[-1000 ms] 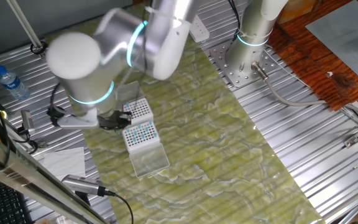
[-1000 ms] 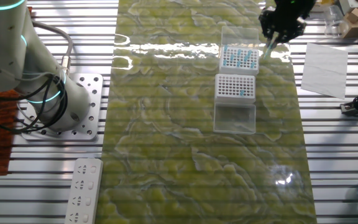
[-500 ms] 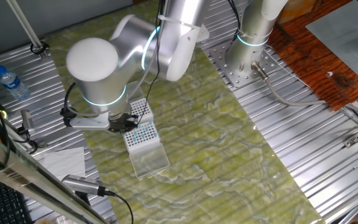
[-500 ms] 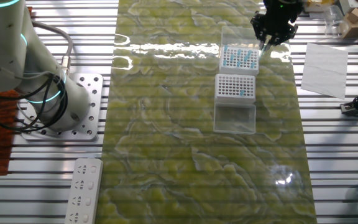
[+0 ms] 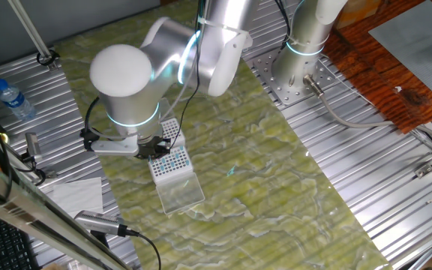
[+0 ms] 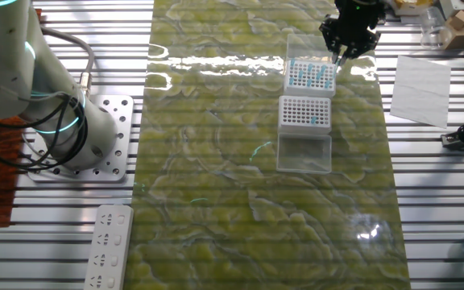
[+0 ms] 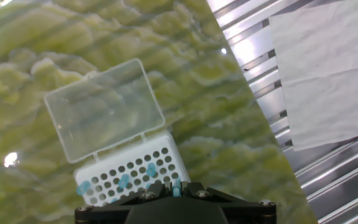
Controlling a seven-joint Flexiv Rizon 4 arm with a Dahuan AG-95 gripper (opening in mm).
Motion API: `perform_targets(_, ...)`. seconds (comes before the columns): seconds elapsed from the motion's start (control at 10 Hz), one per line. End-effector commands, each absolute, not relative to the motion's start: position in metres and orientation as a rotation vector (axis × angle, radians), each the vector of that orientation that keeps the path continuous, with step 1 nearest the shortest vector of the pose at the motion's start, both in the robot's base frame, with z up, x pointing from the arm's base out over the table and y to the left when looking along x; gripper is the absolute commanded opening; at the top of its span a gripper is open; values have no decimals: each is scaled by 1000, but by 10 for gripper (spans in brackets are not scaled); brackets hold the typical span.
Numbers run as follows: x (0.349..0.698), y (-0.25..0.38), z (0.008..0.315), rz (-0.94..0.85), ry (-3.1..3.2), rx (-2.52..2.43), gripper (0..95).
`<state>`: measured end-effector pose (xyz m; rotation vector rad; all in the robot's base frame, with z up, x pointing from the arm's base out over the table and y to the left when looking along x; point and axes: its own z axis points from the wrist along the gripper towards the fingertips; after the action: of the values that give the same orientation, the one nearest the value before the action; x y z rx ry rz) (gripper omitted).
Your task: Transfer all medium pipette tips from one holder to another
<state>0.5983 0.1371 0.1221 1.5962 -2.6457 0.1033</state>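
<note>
1. Jaws first: in our hand view the gripper (image 7: 177,191) shows only as a dark housing along the bottom edge, with one light-blue tip standing between its fingers, so we read the jaws as clenched on that tip.
2. We hang directly over the near rack (image 7: 135,175), the white block whose dark holes carry a scatter of medium pipette tips (image 7: 124,182), seen as blue dots among many bare holes.
3. Just beyond the near rack, hinged to its far edge, its clear lid (image 7: 103,110) lies open and flat on the green mat (image 7: 55,43).
4. From the other fixed view we see the gripper (image 6: 346,36) poised above the far corner of the same rack (image 6: 311,75), whose top shows a loose grid of blue dots.
5. Beside that rack, towards the middle of the mat, sits the second rack (image 6: 304,112), mostly bare holes with a single blue dot near one edge, and next to it a second clear lid (image 6: 304,153) lies flat.
6. Off the mat, on the ribbed metal table (image 6: 433,201), a white sheet of paper (image 6: 420,89) lies near the first rack.
7. In one fixed view, the arm's large white joint (image 5: 125,82) looms over the two racks, and a water bottle (image 5: 13,99) lies well apart from them.
</note>
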Motion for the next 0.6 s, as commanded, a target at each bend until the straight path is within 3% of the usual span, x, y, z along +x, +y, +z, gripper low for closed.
perform_targets(0.1,598,138,120,105,-2646,1596,0)
perform_targets(0.6,596,139,117,117,-2647,1611,0)
